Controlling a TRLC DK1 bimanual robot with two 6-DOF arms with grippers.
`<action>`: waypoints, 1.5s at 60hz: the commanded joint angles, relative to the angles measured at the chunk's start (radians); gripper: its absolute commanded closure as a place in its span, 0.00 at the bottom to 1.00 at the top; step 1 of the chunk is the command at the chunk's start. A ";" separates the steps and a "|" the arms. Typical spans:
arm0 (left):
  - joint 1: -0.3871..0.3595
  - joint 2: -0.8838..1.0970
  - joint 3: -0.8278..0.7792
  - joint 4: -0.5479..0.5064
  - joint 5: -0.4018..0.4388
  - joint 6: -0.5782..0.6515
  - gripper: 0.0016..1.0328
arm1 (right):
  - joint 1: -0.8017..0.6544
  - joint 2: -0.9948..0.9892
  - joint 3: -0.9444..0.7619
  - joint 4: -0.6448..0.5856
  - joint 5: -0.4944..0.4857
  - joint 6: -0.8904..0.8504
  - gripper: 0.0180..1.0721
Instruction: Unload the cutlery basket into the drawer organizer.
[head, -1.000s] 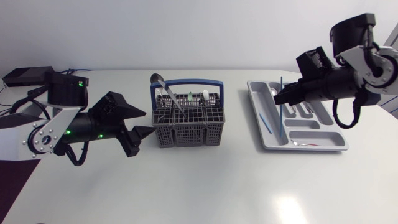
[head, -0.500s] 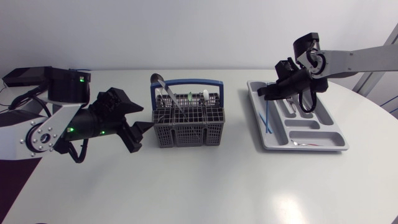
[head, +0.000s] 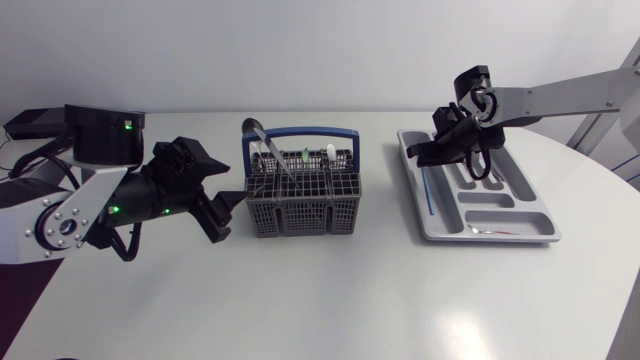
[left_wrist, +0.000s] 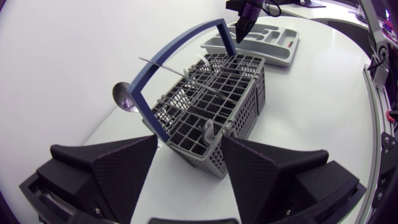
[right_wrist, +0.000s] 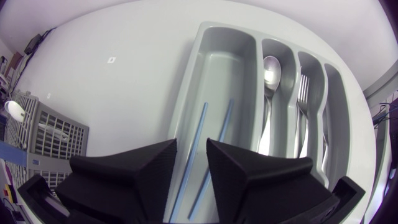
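Our left arm lay low over the tabletop (head: 330, 300), its forearm almost level and its wrist aimed straight at the short end of the cutlery basket (head: 300, 200). The left pincer (head: 235, 190) stood wide apart and empty, one finger to each side of that near end without touching it. From the left wrist the basket (left_wrist: 217, 118) ran lengthwise away from the pincer (left_wrist: 189, 140), its long axis in line with the fingers and its blue handle (left_wrist: 180, 56) arching lengthwise above it. A long-handled ladle (left_wrist: 124, 96) leaned out of the basket, its bowl up and off to one side of the pincer; we could not tell the other pieces in the compartments apart. Our right arm was stretched out long, its silver link nearly straight and its wrist tipped down over the drawer organizer (head: 545, 235). The right pincer (head: 430, 152) hung above the wide compartment at one end of the tray, its fingers only a narrow gap apart and gripping nothing. From the right wrist the organizer (right_wrist: 211, 43) extended away ahead of the pincer (right_wrist: 191, 146), its compartments running the same way as the fingers. Two blue sticks (right_wrist: 200, 124) lay side by side under the pincer in the wide compartment, pointing along it. Beside them, further from the pincer, a spoon (right_wrist: 272, 68) and a fork (right_wrist: 303, 93) lay in separate narrow slots, heads pointing away from it.
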 joint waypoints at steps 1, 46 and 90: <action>-0.040 -0.015 -0.034 0.032 -0.047 -0.020 0.22 | -0.006 -0.010 -0.002 -0.011 0.006 0.022 0.35; -0.304 0.169 -0.076 0.292 -0.520 -0.042 0.55 | -0.033 -0.238 -0.329 0.153 0.000 -0.031 0.12; -0.296 0.248 -0.030 0.351 -0.543 -0.083 0.79 | -0.053 -0.249 -0.396 0.207 -0.019 -0.062 0.12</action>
